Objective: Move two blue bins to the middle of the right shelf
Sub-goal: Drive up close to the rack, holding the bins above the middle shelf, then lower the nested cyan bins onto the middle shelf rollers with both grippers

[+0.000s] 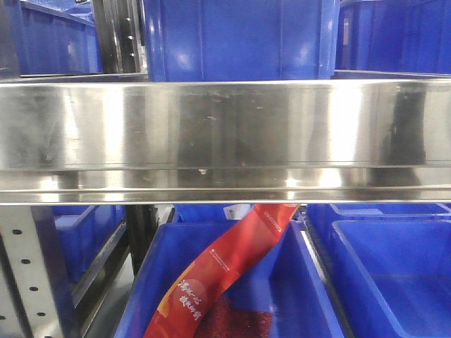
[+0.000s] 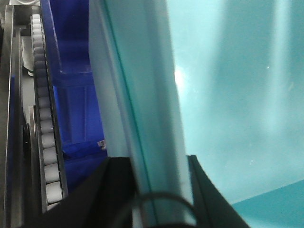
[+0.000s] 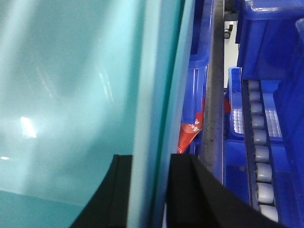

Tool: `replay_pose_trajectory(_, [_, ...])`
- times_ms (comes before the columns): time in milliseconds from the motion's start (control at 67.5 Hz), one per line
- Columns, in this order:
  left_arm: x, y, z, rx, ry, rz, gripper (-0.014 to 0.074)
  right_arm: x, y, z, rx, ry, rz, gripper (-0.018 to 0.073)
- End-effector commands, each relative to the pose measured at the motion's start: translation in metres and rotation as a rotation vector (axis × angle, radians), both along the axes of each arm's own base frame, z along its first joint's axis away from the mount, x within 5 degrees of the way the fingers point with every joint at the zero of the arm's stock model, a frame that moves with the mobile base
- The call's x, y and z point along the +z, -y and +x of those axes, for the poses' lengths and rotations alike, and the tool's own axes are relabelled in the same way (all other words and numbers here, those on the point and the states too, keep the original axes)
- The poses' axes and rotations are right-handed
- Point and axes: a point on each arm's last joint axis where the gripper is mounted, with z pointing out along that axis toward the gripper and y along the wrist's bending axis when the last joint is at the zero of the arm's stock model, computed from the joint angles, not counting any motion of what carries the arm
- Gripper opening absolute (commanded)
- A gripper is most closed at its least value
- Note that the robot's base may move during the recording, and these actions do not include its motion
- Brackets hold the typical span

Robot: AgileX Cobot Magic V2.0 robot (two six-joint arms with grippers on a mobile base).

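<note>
A pale light-blue bin (image 2: 237,95) fills the left wrist view, its thick rim (image 2: 142,95) running up between the black fingers (image 2: 114,190). My left gripper (image 2: 159,166) is shut on that rim. The right wrist view shows the same pale blue bin (image 3: 71,95), and my right gripper (image 3: 151,164) is shut on its rim, one finger (image 3: 118,190) inside the wall and one outside. A thin dark line runs along the rim in both views. I cannot tell whether it is one bin or two nested. Neither the pale bin nor a gripper appears in the front view.
A steel shelf beam (image 1: 225,134) spans the front view close up. Dark blue bins stand above (image 1: 239,39) and below (image 1: 394,274) it, one holding a red packet (image 1: 225,274). Roller tracks (image 2: 45,123) (image 3: 259,156), a steel rail (image 3: 216,95) and dark blue bins (image 2: 76,71) flank the pale bin.
</note>
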Motion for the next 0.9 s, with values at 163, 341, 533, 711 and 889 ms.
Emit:
replay_pose_trajectory(163, [0.019, 0.004, -0.01, -0.039, 0.078, -0.101, -0.0111, 0.017, -0.002, -0.003, 0.014, 0.112, 0.056, -0.0154])
replay_pose_trajectory(341, [0.019, 0.004, -0.01, -0.039, 0.078, -0.101, -0.0111, 0.018, -0.002, -0.003, 0.013, 0.122, 0.06, -0.0154])
replay_pose_trajectory(533, [0.022, 0.004, -0.009, -0.033, 0.109, -0.119, -0.0111, 0.018, -0.002, -0.003, 0.012, 0.124, 0.061, -0.0154])
replay_pose_trajectory(711, [0.02, 0.004, -0.01, -0.042, 0.084, -0.114, -0.0111, 0.014, -0.003, -0.005, 0.021, 0.079, 0.047, -0.0154])
replay_pose_trajectory(889, [0.0, 0.005, -0.013, -0.074, -0.086, -0.014, -0.0111, -0.004, -0.004, -0.003, 0.043, -0.069, 0.0, -0.0154])
